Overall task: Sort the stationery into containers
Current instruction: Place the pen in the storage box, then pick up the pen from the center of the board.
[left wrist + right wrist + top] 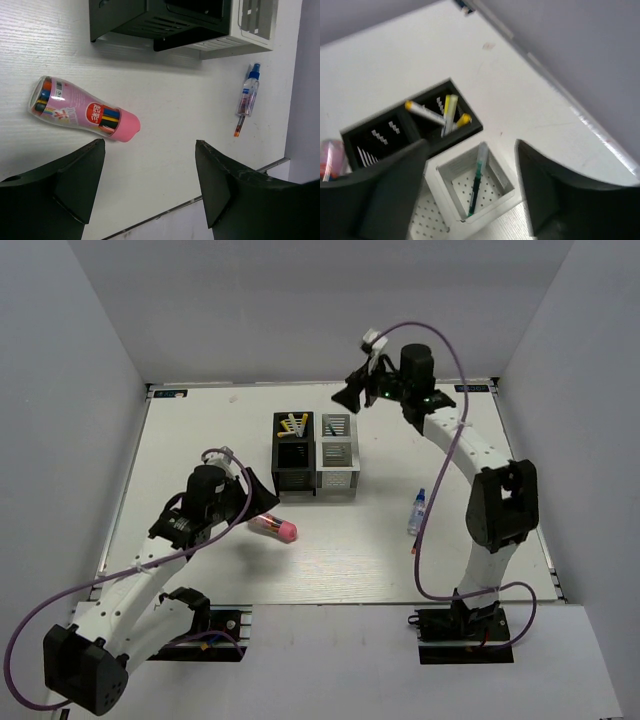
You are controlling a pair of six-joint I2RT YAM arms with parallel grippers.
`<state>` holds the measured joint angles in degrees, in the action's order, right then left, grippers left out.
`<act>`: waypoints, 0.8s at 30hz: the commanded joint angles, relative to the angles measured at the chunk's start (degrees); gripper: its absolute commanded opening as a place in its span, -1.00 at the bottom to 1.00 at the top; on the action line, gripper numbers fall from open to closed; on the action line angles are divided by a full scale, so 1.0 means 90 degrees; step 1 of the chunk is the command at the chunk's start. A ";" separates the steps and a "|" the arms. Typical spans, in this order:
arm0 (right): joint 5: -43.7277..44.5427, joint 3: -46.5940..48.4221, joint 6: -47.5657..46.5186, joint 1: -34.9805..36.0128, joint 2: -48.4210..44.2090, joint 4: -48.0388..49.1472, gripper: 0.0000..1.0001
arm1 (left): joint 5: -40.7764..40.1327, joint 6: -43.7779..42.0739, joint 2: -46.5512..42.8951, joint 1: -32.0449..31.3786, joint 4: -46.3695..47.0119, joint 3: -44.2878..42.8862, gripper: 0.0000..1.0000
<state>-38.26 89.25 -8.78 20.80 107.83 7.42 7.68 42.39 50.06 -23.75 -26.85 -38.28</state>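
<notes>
Table (200, 440): white top, everything sits on it, both arm bases at the near edge.

Left gripper (150, 185): well above the table on the left side, jaws wide apart and holding nothing. The pink tube is just ahead of the fingers, not between them.

Right gripper (470, 187): up high by the far ends of the two organizers, looking down into them. Jaws spread, nothing in them.

Black organizer (293, 455): middle of the table, touching the white one on its right side.

Silver-white organizer (337, 455): same shape, pressed right up against the black one.

Pink-and-clear cylinder (82, 110): lying on its side in front of the black organizer, pink cap pointing right, coloured sticks visible inside.

Blue-capped bottle (417, 512): lying flat, well off to the right of the organizers, near the right arm.

Yellow and white pens (445, 112): leaning crossed in the black organizer's far cell.

Green pen (477, 175): tilted in the white organizer's far cell.

Orange-tipped pen (239, 126): tiny, lying right at the bottle's base end.
</notes>
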 commanded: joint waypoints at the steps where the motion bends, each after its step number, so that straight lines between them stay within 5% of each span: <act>1: 0.0647 0.0853 0.0671 -0.0220 -0.0701 -0.0751 0.39 | 0.0152 -0.0091 -0.0035 -0.0018 0.0357 0.0034 0.64; 2: 0.0570 0.0883 0.0643 -0.0269 -0.0789 -0.1588 -0.31 | 0.0210 -0.0091 -0.0035 -0.0018 0.0463 0.0035 0.64; 4: 0.0208 0.0358 0.0595 -0.0484 -0.1274 -0.2653 -0.94 | 0.0211 -0.0091 -0.0035 -0.0018 0.0562 0.0171 0.64; 5: 0.0247 0.0192 0.0565 -0.0572 -0.1423 -0.2960 -1.00 | 0.0269 -0.0091 -0.0035 -0.0018 0.0649 0.0172 0.64; 11: 0.1574 -0.1965 0.0282 -0.1050 -0.3178 -0.4622 -1.00 | 0.0416 -0.0091 0.0023 -0.0018 0.1030 0.0425 0.58; 13: 0.1760 -0.2718 0.0233 -0.1197 -0.3738 -0.4857 -0.35 | 0.0474 -0.0091 0.0091 -0.0018 0.1166 0.0425 0.56; 15: 0.1868 -0.3195 0.0272 -0.1236 -0.4263 -0.5257 -0.15 | 0.0533 -0.0091 0.0092 -0.0018 0.1255 0.0425 0.56; 24: 0.2922 -0.4126 0.0468 -0.1617 -0.4698 -0.5521 -0.13 | 0.0728 -0.0277 0.0365 -0.0018 0.1314 0.0211 0.56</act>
<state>-16.93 51.62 -4.91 7.70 63.88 -41.85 12.69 41.15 53.80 -23.75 -16.43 -34.83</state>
